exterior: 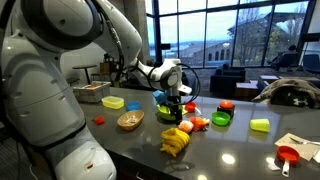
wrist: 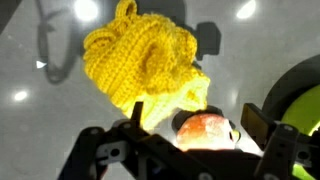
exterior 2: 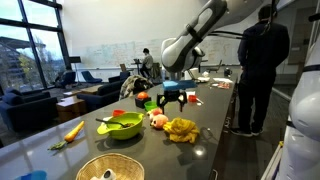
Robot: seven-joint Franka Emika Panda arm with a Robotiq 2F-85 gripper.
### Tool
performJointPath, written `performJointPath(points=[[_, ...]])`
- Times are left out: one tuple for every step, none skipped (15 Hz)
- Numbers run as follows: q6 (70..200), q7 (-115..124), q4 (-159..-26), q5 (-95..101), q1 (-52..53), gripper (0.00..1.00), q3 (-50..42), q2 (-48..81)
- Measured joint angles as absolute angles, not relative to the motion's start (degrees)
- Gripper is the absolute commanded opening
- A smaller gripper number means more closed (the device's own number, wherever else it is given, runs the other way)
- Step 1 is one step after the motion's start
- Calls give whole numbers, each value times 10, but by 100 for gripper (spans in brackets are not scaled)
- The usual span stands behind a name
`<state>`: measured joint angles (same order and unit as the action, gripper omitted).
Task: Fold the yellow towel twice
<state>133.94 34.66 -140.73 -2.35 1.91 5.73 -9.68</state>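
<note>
The pincer (exterior 2: 171,103) hangs with its fingers apart and empty near the bunched yellow towel (exterior 2: 182,129).

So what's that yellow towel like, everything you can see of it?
The towel is bright yellow and looks knitted, with a chunky ribbed weave that is clearest in the wrist view. It is neither flat nor folded: it lies bunched in a lumpy heap, with loops and ridges sticking up. It rests on the dark glossy table. An orange ball sits right beside it; whether they touch is unclear. The open gripper hangs above it, not touching it.
</note>
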Motion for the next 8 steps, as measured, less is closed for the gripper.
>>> performJointPath(points=[[1343, 347, -1402, -23, 9, 100, 51, -100], [1344, 347, -1396, -23, 0, 100, 45, -103], [1344, 346, -1390, -23, -8, 100, 40, -107], [1343, 346, -1386, -22, -15, 100, 37, -112], [1341, 346, -1384, -21, -20, 100, 35, -118], [1338, 347, -1383, -20, -23, 100, 35, -124], [1337, 346, -1382, -20, -24, 100, 35, -127], [1337, 346, -1383, -20, -23, 100, 35, -126]])
